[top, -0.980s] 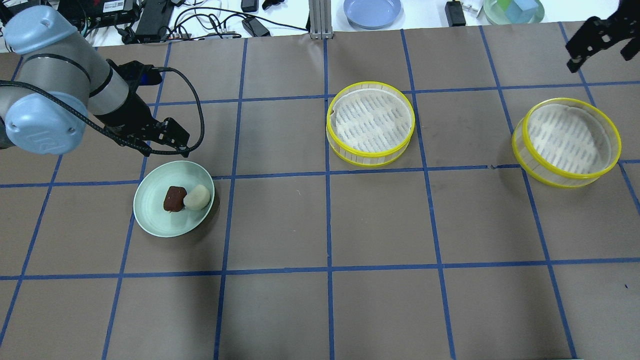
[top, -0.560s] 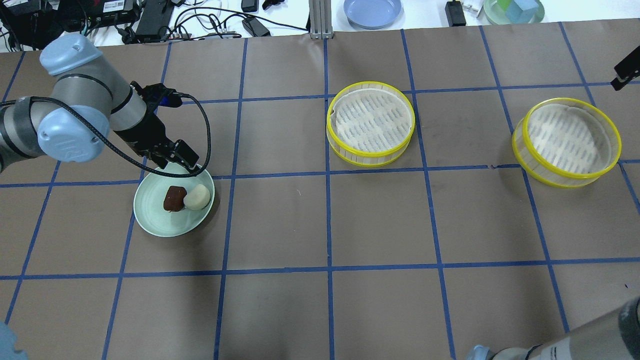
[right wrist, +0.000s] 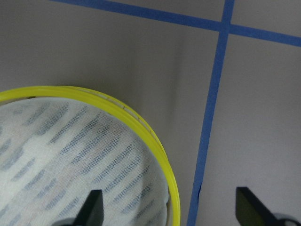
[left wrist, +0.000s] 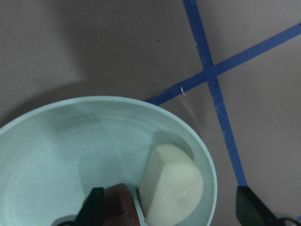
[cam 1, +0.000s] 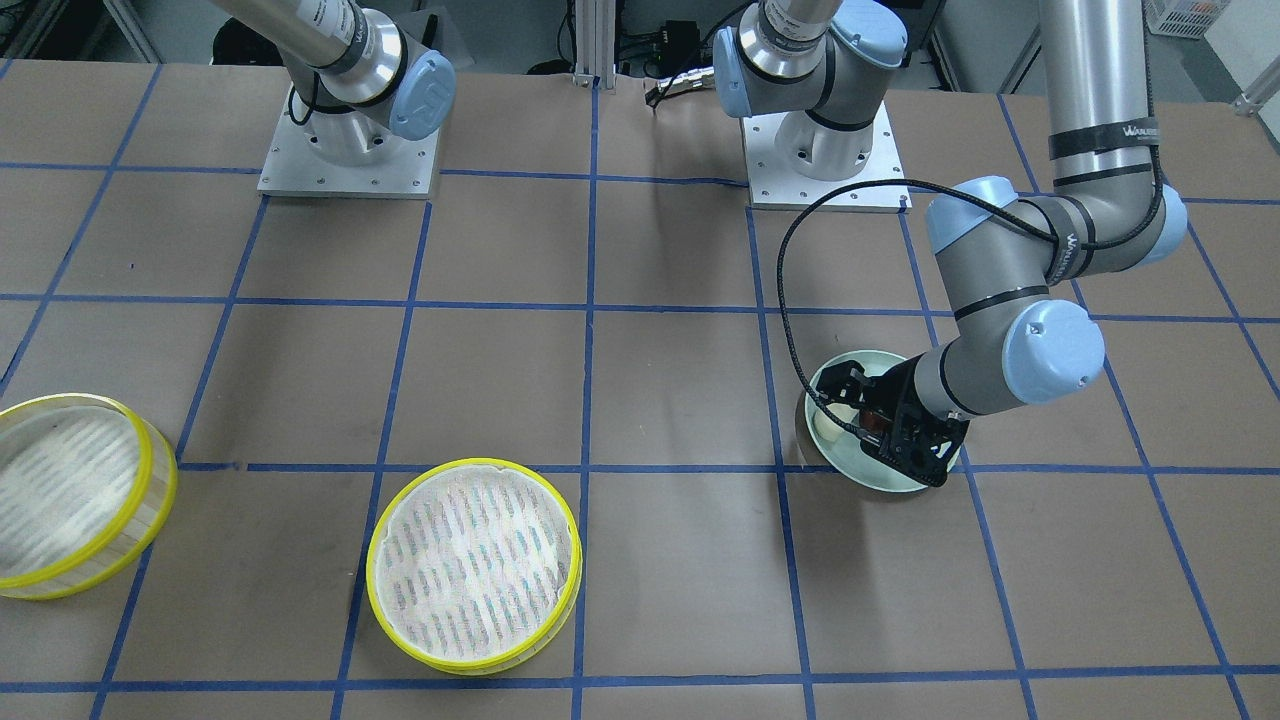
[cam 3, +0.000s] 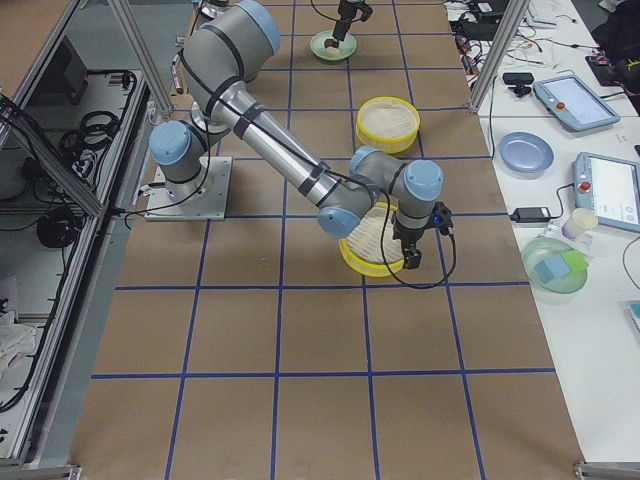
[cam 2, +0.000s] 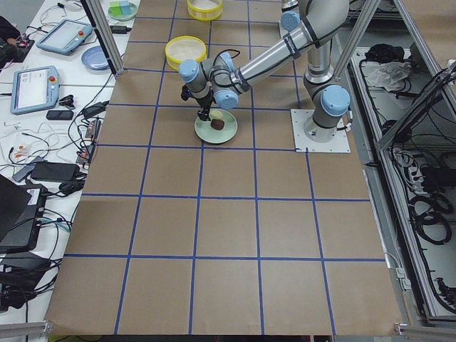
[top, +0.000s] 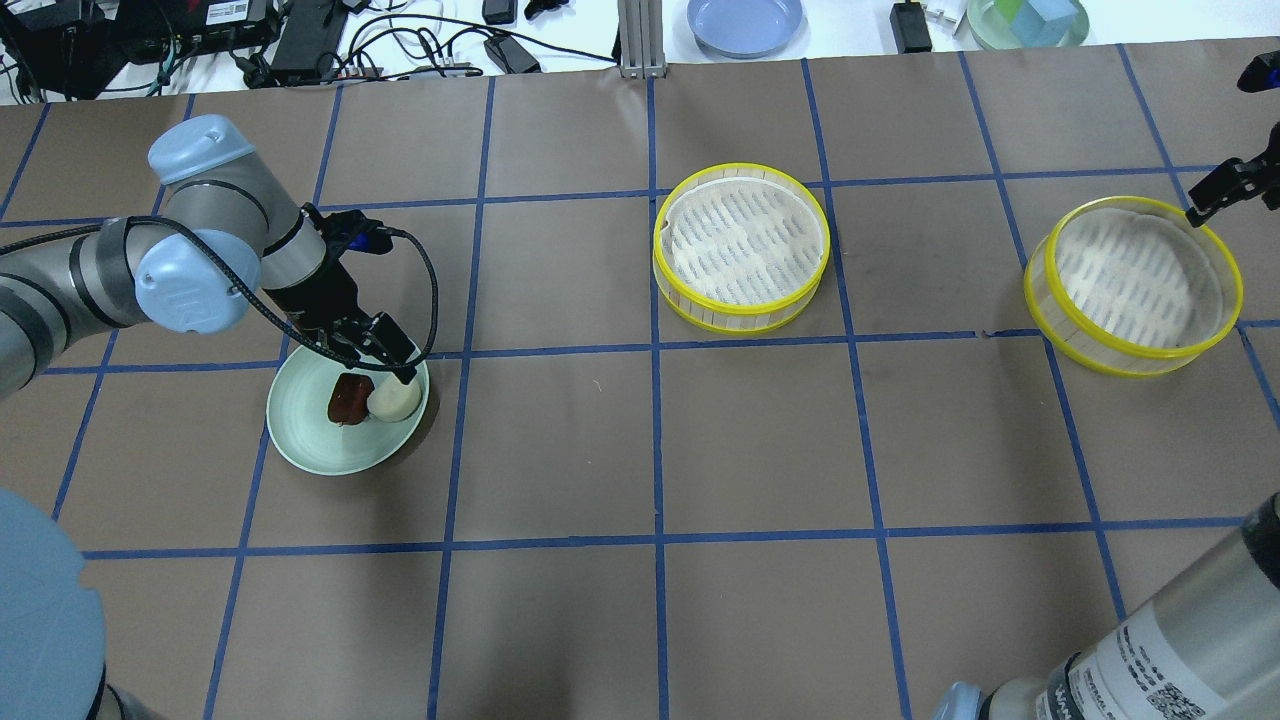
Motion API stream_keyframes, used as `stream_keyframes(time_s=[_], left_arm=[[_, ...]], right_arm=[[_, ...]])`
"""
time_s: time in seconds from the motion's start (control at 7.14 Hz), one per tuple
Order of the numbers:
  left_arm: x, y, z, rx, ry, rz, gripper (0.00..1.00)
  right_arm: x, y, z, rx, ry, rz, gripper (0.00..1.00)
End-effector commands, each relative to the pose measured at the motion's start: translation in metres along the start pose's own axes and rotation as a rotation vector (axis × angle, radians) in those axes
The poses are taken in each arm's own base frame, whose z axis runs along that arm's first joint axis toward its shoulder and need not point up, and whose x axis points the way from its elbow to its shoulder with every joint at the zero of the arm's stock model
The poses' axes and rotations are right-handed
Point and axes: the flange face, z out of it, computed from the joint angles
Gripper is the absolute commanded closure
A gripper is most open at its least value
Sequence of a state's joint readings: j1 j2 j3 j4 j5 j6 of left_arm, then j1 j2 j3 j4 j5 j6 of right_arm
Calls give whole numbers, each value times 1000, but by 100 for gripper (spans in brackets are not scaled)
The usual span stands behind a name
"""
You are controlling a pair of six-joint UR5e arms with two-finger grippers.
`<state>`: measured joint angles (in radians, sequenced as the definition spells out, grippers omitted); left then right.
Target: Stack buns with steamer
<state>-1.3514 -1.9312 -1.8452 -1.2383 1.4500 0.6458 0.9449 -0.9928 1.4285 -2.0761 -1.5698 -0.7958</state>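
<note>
From the left gripper (top: 372,360) outward: hangs spread wide and low over the pale-green plate (top: 300,440), near the bench's left end and about midway between its near and far edges. Straddles the cream bun (left wrist: 171,188), lying just beneath and between the fingers, long axis crosswise to the closing line, so probably to be pinched across its narrow width. Shows one finger above the dark brown bun (left wrist: 120,205), set touching the cream one on the side toward the bench's left end, and the other finger out past the plate's rim. Seems to call for care in closing, lest the brown piece be caught too.

At the right gripper (right wrist: 171,207): equally wide, astride the yellow rim of the steamer tray (top: 1135,285) by the bench's right end, one finger over the mesh, one over bare bench. Leaves the second steamer tray (top: 740,245) mid-bench toward the far edge, well apart from both grippers. Puts the left arm far nearer the buns.
</note>
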Motion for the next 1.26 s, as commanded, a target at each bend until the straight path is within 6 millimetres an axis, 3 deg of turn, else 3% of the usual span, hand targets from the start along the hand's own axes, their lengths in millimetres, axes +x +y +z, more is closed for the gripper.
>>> stream_keyframes(time_s=[0.0,0.14,0.28,0.42,0.7,0.98,1.12], left_arm=[[-4,-3,15,-22,26,-9,27],[-4,-3,15,-29,24,-9,41],[-5,-3,19,-37,26,-10,86],[-6,-4,17,-36,23,-10,100],[-4,-6,6,-10,17,-19,100],[5,-17,-45,79,35,-195,100],[22,-28,-77,139,87,-309,100]], right_arm=[[7,1,29,-20,-9,4,1],[8,6,36,-59,-12,14,10],[7,10,39,-84,-7,15,19],[7,10,39,-85,-8,15,26],[11,19,46,-97,-20,28,43],[7,23,52,-109,-34,32,59],[8,23,52,-109,-32,31,74]])
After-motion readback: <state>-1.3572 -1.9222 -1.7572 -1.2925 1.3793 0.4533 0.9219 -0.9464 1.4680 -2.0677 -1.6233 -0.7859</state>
